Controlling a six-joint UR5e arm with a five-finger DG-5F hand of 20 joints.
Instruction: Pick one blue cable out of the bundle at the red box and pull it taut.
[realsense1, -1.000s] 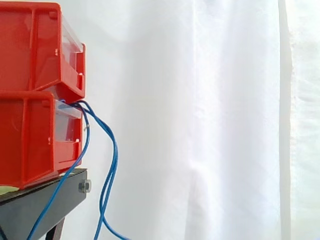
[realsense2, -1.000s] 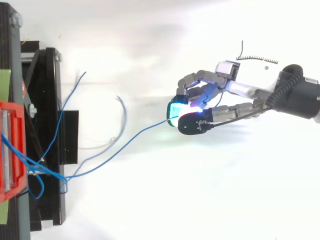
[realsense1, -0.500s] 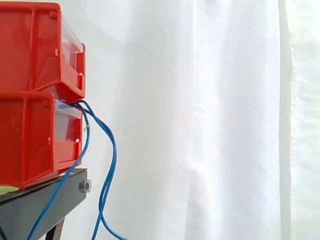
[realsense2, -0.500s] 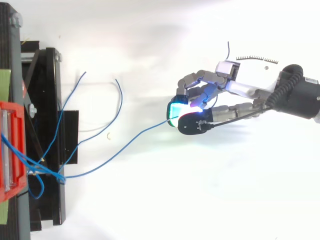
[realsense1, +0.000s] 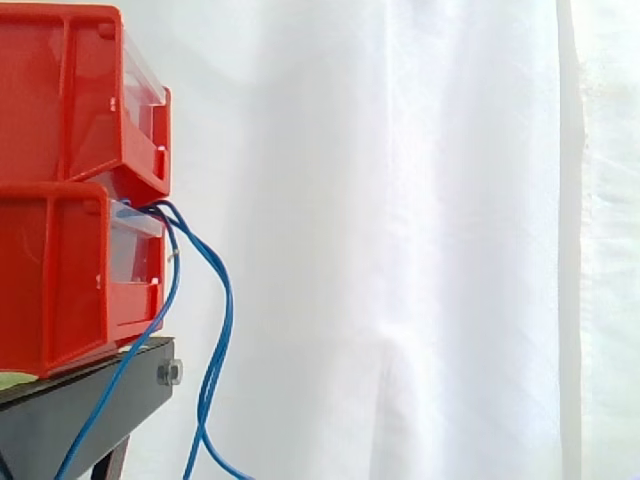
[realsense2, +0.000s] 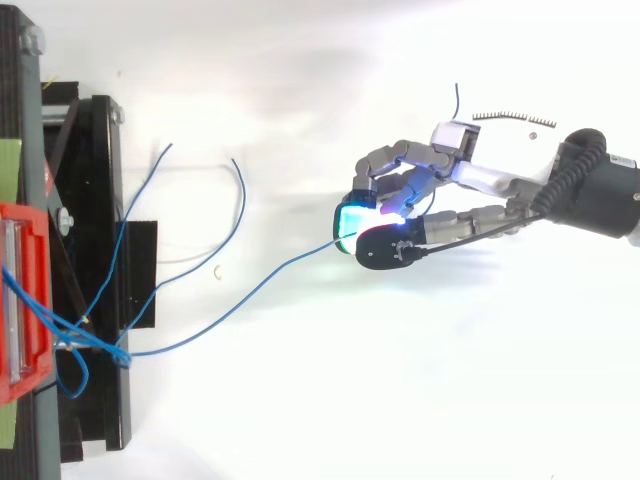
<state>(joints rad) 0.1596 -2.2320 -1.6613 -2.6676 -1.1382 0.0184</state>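
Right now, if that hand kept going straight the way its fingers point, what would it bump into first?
Apart from the held blue cable, probably the loose blue cable curving across its path, then the black stand. The hand may pass above that cable; height is unclear.

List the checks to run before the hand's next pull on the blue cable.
1. Grip: the hand pinches the blue cable at its fingertips: ok.
2. Single strand: one cable runs to the hand, and the loose cables lie apart from it: ok.
3. Tautness: the held cable curves on its way to the red box: not ok.
4. Snags: it crosses other strands near the box's front: cannot tell.
5. Support: the red box sits on the black stand: ok.
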